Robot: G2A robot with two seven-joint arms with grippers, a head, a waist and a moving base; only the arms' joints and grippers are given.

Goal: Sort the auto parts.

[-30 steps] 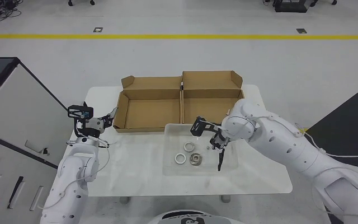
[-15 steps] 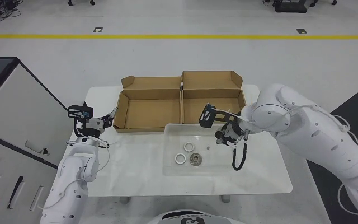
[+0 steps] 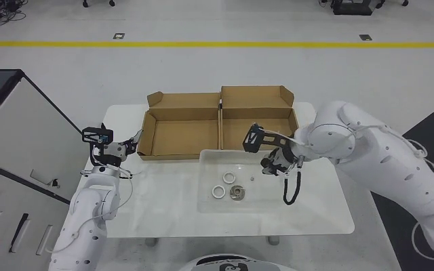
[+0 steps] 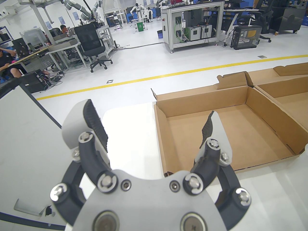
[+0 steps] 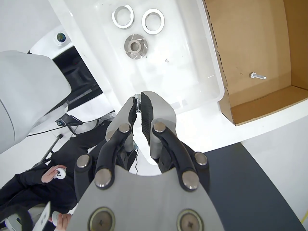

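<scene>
Right tool (image 5: 138, 98): gripping bolt (image 5: 137, 105), carrying step underway. Next move likely needing release over box (image 5: 264, 25) holding other bolt (image 5: 257, 76). Left tool (image 4: 149, 108): standing open.

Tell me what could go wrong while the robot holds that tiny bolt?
The small threaded metal bolt sits only at the very tips of the fingers of the right gripper, so it might slip out and drop into the white plastic tray. The brown cardboard box has a raised wall beside the tray; a low carry could bump it.
</scene>
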